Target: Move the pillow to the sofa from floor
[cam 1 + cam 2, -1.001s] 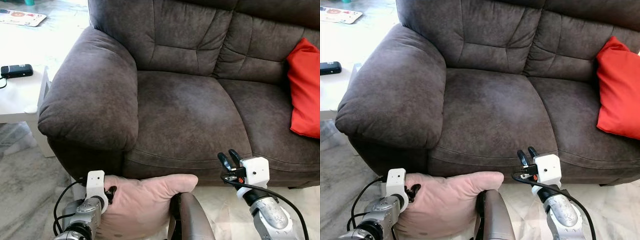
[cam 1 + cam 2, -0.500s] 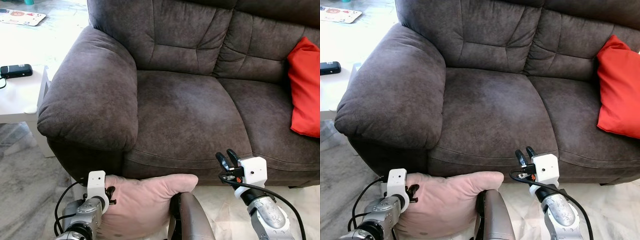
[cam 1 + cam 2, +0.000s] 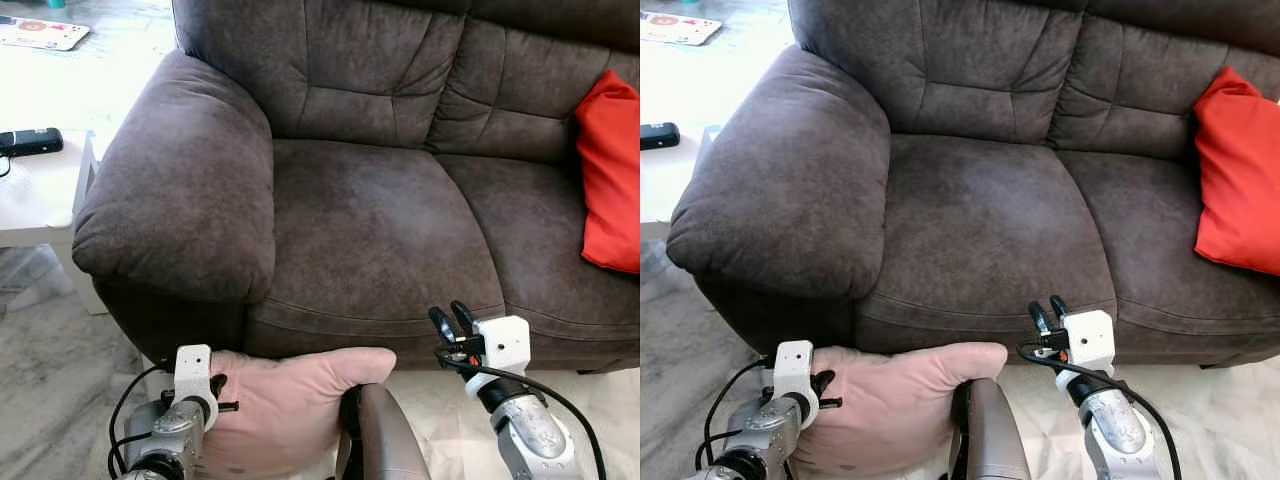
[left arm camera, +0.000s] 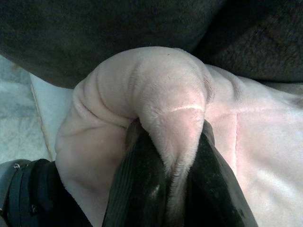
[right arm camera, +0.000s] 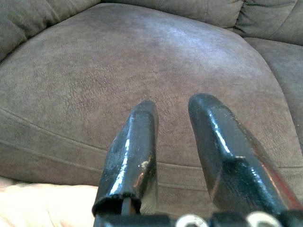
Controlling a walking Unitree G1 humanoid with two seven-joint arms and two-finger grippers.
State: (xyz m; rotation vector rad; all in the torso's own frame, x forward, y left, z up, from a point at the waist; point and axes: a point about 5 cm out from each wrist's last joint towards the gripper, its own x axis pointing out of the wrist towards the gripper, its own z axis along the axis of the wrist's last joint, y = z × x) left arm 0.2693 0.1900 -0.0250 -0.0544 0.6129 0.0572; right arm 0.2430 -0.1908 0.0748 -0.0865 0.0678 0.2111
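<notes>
One pink pillow (image 3: 290, 405) sits low in front of the brown sofa (image 3: 370, 220), its upper edge against the base below the seat cushion, at about seven o'clock from the seat's middle. The left gripper (image 4: 173, 177) is clenched on a bunched fold at the pillow's far-left corner, plush squeezed between both fingers. The right gripper (image 3: 452, 322) hovers at three o'clock from the pillow, just off the seat's front edge, fingers slightly parted and holding nothing. The pillow's long axis runs roughly nine to three, though its lower part is hidden. The seat lies between one and two o'clock from the held corner, so the left arm has to carry it up and forward.
</notes>
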